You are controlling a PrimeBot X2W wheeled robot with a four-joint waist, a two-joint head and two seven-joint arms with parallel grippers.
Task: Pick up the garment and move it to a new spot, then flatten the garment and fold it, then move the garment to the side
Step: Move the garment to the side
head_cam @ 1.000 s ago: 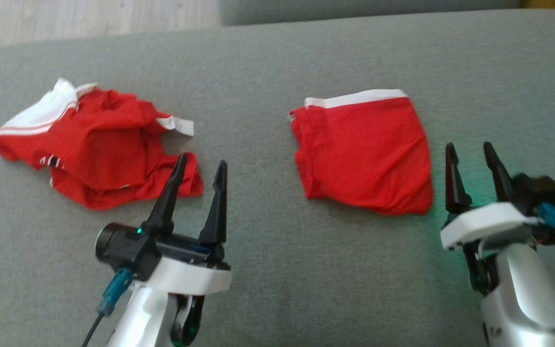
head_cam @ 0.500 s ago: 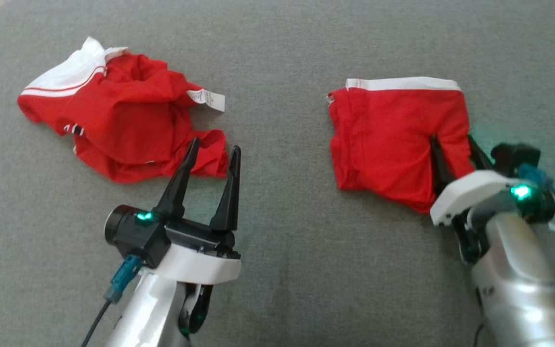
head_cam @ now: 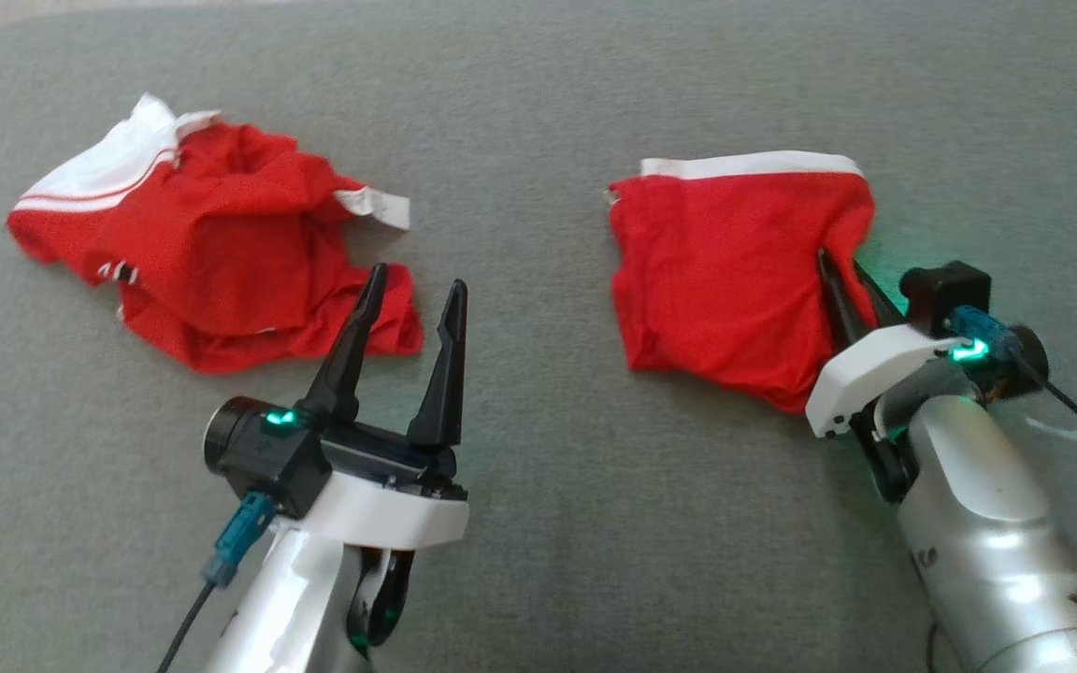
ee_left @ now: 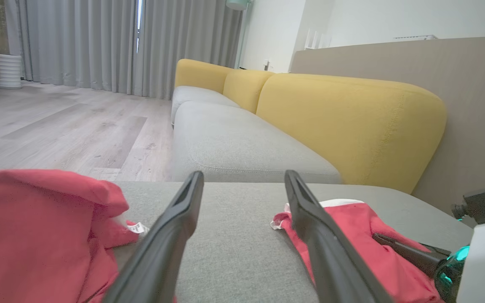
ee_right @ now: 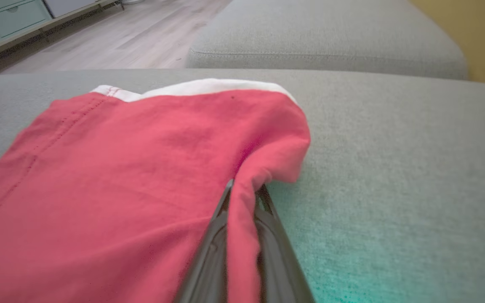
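Two red garments lie well apart on a grey cushion (head_cam: 538,523). On the robot's right is the folded red garment (head_cam: 725,262), a neat block with a white band (head_cam: 753,164) along its far edge. The right gripper (head_cam: 840,262) comes in at the garment's right edge, and its jaws are closed almost fully together, pinching a ridge of the red cloth. In the right wrist view the cloth (ee_right: 120,168) rises into a fold that runs down between the two dark fingers (ee_right: 209,252). The rest of the garment seems to rest flat on the cushion, though the pinched edge may be raised a little; the angle is too low to be sure.

The left gripper (head_cam: 417,279) hangs over the cushion with its jaws spread wide and nothing between them. Its fingertips stand just beside the near right corner of the crumpled red garment (head_cam: 221,252), a rumpled heap with white striped trim and a small white label (head_cam: 375,204) sticking out to the right.

The left wrist view looks between both garments toward a yellow sofa back (ee_left: 343,122), a wooden floor (ee_left: 57,126) and grey curtains (ee_left: 91,42).
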